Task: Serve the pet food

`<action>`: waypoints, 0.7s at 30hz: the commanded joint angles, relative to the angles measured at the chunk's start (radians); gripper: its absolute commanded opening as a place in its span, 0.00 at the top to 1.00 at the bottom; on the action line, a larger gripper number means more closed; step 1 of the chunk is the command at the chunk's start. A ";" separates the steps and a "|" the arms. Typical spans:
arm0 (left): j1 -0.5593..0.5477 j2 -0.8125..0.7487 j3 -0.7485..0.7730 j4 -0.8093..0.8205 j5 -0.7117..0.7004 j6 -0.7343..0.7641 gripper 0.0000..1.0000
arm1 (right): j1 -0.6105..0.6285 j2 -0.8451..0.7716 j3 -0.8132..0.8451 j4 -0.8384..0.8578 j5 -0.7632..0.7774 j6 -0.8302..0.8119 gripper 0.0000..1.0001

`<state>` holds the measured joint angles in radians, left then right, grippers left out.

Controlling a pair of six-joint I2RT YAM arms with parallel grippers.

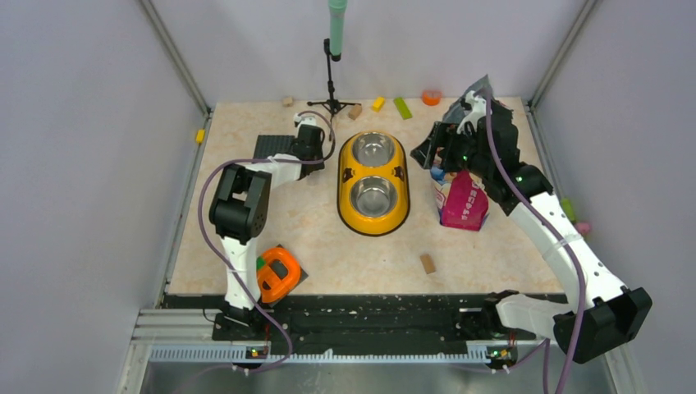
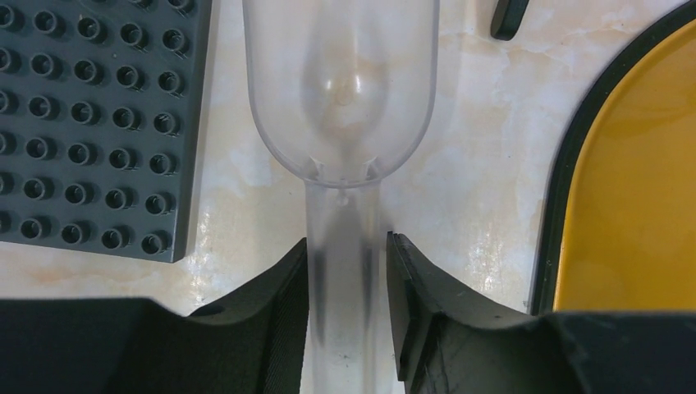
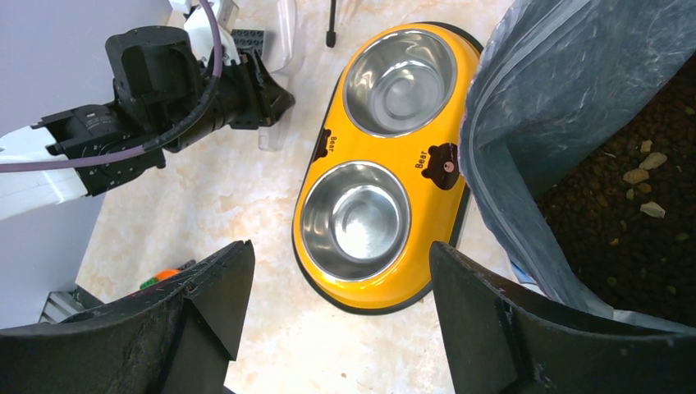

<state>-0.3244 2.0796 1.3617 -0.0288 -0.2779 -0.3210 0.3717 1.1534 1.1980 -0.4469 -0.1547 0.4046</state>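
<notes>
The pet food is a bed of small dark-brown pellets with a few paler bits, lying deep inside the pink bag. The bag stands upright on the table, just to the right of the yellow feeder, its grey-lined mouth gaping upward. Both steel bowls in the feeder are bare, so nothing has been served yet.

The right gripper hangs beside the bag's mouth with its fingers spread wide and nothing between them. The bag's rim runs close past the right finger, but I cannot tell whether it touches it.

On the far side of the feeder, the left gripper has closed down to the width of the handle of a clear plastic scoop. One pad is against each side of the handle, and the empty scoop points away from the wrist, over the table. A grey studded building plate lies just to its left.

The step in hand looks like bringing the scoop to the bag. To do it well:
- Lift the scoop clear of the feeder's rim before crossing over it.
- Keep the handle square in the pads so the smooth plastic does not twist.
- Have the right fingers pinch the bag's near lip to hold the mouth open and steady.
- Go in at a shallow angle — a steep plunge could tip the bag or push the thin wall inward.
</notes>
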 commanded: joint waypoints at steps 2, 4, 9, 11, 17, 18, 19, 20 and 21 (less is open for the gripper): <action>0.004 0.027 0.003 -0.062 0.034 -0.023 0.64 | -0.005 -0.001 0.031 0.060 -0.002 0.009 0.21; 0.004 0.024 0.001 -0.062 0.032 -0.023 0.85 | -0.004 0.001 0.031 0.059 -0.002 0.009 0.21; 0.004 -0.058 -0.053 -0.039 0.014 0.011 1.00 | -0.005 0.017 0.081 0.024 0.004 0.011 0.21; 0.004 -0.118 -0.066 -0.067 0.002 0.043 1.00 | -0.004 0.026 0.113 -0.002 0.014 0.007 0.21; 0.004 -0.288 -0.093 -0.197 0.060 0.108 1.00 | -0.005 0.060 0.177 -0.041 0.019 0.016 0.21; 0.004 -0.312 -0.108 -0.208 0.082 0.109 1.00 | -0.005 0.067 0.187 -0.044 0.016 0.020 0.21; 0.004 -0.333 -0.123 -0.221 0.103 0.109 1.00 | -0.004 0.072 0.193 -0.044 0.013 0.025 0.21; 0.005 -0.355 -0.137 -0.234 0.121 0.105 1.00 | -0.005 0.076 0.199 -0.046 0.012 0.028 0.21; 0.005 -0.377 -0.152 -0.249 0.147 0.100 1.00 | -0.005 0.079 0.206 -0.046 0.012 0.029 0.21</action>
<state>-0.3222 1.8248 1.2556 -0.2150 -0.2218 -0.2424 0.3717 1.2175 1.3407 -0.4862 -0.1471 0.4175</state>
